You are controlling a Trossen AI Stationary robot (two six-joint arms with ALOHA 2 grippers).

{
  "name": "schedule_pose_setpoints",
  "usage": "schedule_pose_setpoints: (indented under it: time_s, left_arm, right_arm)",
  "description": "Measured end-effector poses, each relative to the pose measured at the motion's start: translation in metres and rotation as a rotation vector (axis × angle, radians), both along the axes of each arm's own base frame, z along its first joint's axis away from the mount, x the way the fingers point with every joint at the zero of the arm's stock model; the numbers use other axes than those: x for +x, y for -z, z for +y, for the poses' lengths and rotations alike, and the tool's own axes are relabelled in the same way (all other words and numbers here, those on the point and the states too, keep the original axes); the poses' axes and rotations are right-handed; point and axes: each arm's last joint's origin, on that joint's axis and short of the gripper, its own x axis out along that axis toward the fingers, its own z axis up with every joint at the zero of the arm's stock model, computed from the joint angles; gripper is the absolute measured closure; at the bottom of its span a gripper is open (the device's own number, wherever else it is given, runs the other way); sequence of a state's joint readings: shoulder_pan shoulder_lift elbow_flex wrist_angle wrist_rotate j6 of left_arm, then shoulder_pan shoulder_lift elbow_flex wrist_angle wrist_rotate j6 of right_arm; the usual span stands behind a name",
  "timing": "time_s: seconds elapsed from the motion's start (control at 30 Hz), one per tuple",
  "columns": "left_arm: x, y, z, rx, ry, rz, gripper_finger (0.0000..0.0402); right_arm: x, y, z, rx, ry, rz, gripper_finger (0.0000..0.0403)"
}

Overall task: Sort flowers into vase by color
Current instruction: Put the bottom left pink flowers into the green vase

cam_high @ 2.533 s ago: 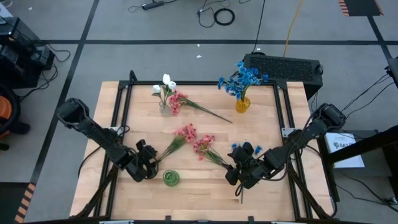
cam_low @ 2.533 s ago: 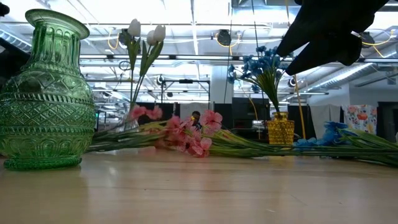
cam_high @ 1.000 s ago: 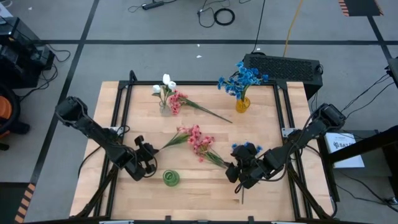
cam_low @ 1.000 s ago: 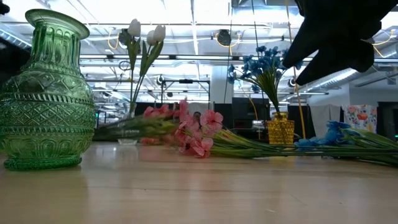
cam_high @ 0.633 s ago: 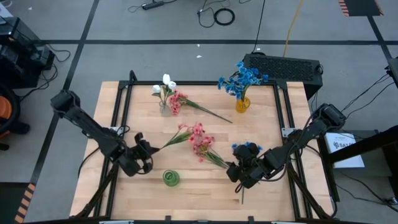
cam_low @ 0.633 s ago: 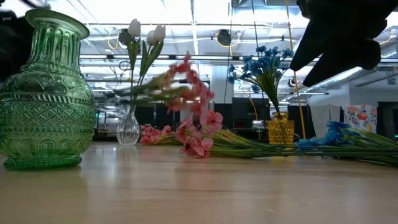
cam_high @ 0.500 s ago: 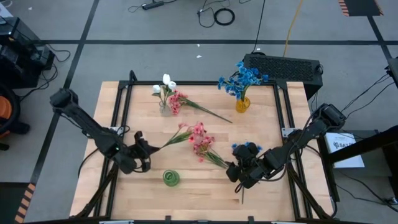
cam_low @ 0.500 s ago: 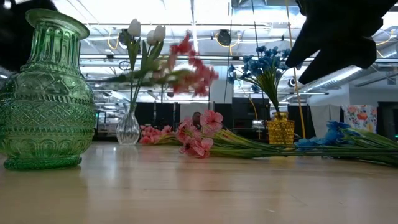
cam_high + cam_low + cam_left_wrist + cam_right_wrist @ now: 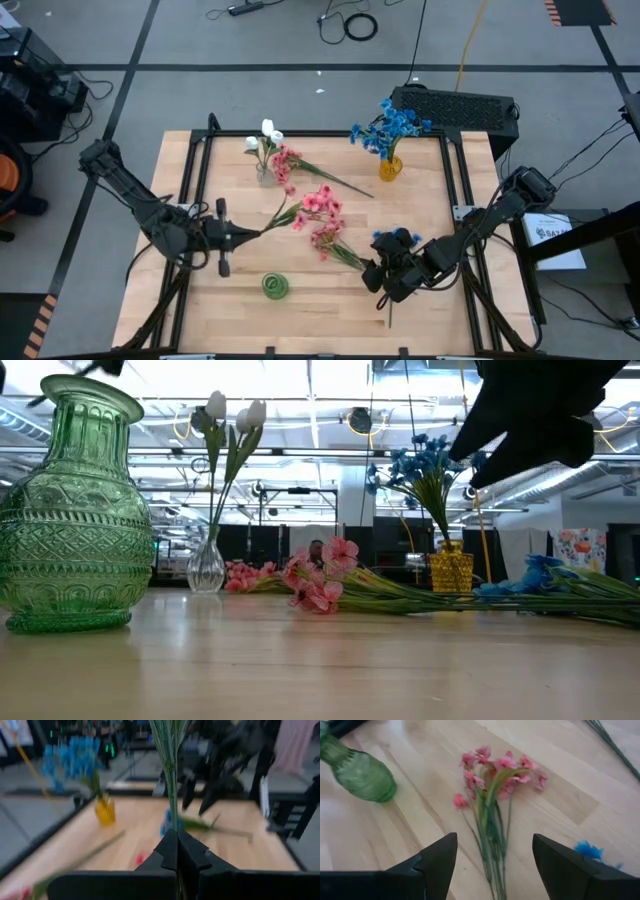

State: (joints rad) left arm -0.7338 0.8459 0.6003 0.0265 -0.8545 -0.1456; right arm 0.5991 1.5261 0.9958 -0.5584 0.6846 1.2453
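My left gripper is shut on the stem of a pink flower sprig, left of the table's middle and up in the air. My right gripper hangs open near the front right, over a second pink sprig that lies flat on the wood. A blue sprig lies beside it. The green vase stands at the front. At the back, a clear vase holds white flowers and a yellow vase holds blue ones. A third pink sprig lies by the clear vase. My left gripper pinches the pink sprig's thin green stem between its two shut fingers, near the stem's bare end. The fingers point about level toward the table's right. The sprig is lifted clear of the table, and its blossoms stand out beyond the fingertips.
Bare wood lies between the green vase and the loose sprigs. The table's raised frame runs along its left side. A black box sits behind the back right corner.
My left gripper has risen, tipping from pointing down to about level, after closing on the pink sprig's stem. The sprig has come off the table, its blossoms swinging up and toward the far edge. My right arm has kept still.
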Motion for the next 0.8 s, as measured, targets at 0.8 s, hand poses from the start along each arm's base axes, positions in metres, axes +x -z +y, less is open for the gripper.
schedule_pose_setpoints:
  time_s: [0.8]
  left_arm:
    - [0.022,-0.041,-0.029,0.019,0.250,-0.534,0.0401]
  right_arm:
    - [0.059,-0.109,-0.018,-0.555,-0.335,-0.898,0.0151]
